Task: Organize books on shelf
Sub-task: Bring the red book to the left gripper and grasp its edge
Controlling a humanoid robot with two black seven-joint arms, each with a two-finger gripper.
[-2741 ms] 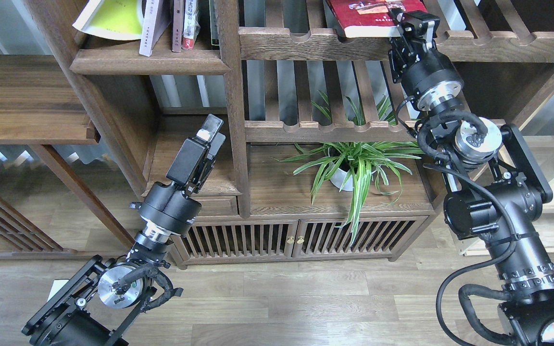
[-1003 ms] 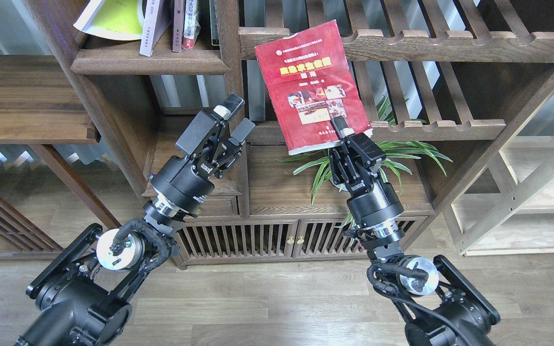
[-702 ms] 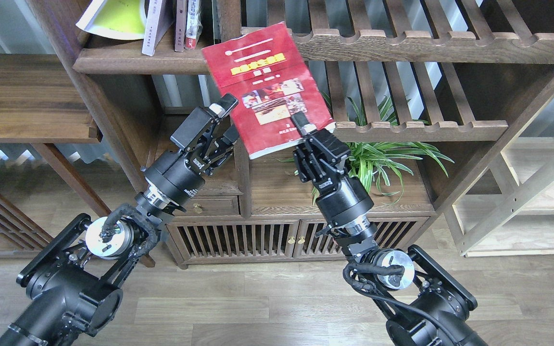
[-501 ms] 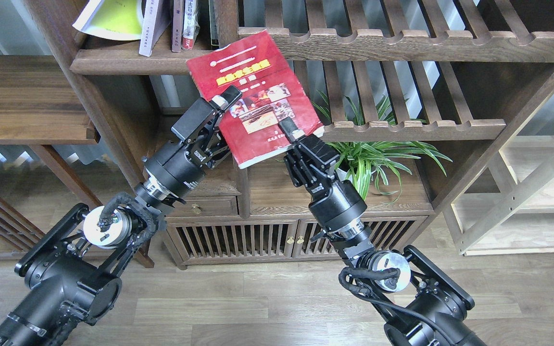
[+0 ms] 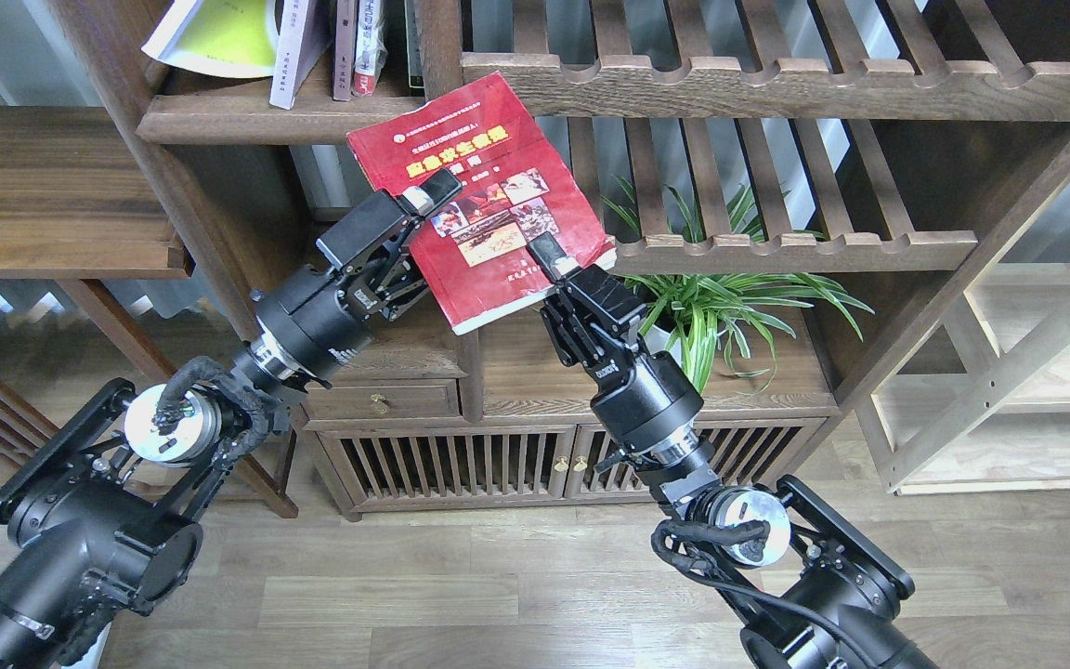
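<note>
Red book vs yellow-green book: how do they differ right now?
The red book is off the shelf, tilted in mid-air, with both the left pincer and right pincer at its edges. The yellow-green book lies slumped on the shelf, untouched, its cover curling. Both are large paperbacks.

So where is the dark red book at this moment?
In the head view the dark red book is centre-left, tilted in the air between both grippers, just below the shelf holding the other books.

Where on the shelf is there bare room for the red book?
On the shelf, bare board shows below the yellow-green book, left of the lavender-white book. Thin books crowd the right end. Both grippers hold the red book.
</note>
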